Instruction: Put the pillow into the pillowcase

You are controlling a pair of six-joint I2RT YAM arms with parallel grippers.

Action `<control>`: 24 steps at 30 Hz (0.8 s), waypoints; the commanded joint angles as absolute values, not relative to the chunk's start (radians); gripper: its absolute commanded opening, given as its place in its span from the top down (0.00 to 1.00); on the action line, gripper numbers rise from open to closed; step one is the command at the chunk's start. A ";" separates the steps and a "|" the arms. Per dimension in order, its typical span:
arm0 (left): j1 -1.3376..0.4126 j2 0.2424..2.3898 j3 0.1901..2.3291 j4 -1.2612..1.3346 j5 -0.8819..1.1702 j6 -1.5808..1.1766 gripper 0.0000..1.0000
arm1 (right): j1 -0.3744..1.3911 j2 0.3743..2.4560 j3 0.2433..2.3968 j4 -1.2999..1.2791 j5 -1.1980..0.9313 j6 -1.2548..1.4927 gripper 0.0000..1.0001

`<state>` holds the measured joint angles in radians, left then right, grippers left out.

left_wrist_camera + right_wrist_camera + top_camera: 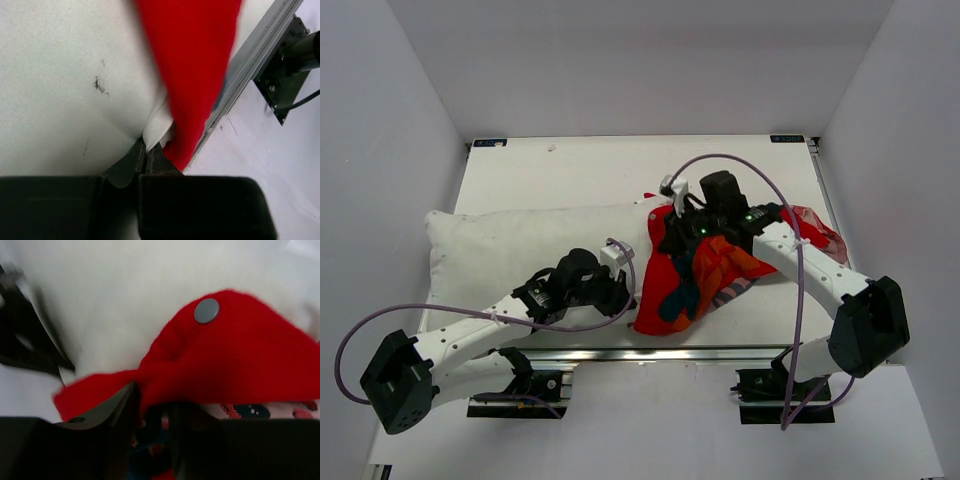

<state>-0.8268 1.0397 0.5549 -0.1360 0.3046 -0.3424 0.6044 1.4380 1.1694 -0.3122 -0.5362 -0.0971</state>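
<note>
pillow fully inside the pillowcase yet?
No: in the top view most of the pillow lies bare, left of the pillowcase, which covers only its right end.

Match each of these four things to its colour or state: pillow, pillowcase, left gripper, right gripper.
Things:
1. pillow
2. pillowcase
3. left gripper
4. right gripper

Descriptions:
a. red, bunched up right of centre
b. fingers pinched shut on white fabric
c. white, lying on the left side of the table
d. fingers parted, red fabric at them

Pairs: 1-c, 2-a, 3-b, 4-d
</note>
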 commanded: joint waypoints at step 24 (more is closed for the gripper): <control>-0.623 1.440 1.388 -0.495 -0.118 -0.078 0.15 | 0.376 1.267 1.198 -0.537 -0.495 -0.160 0.33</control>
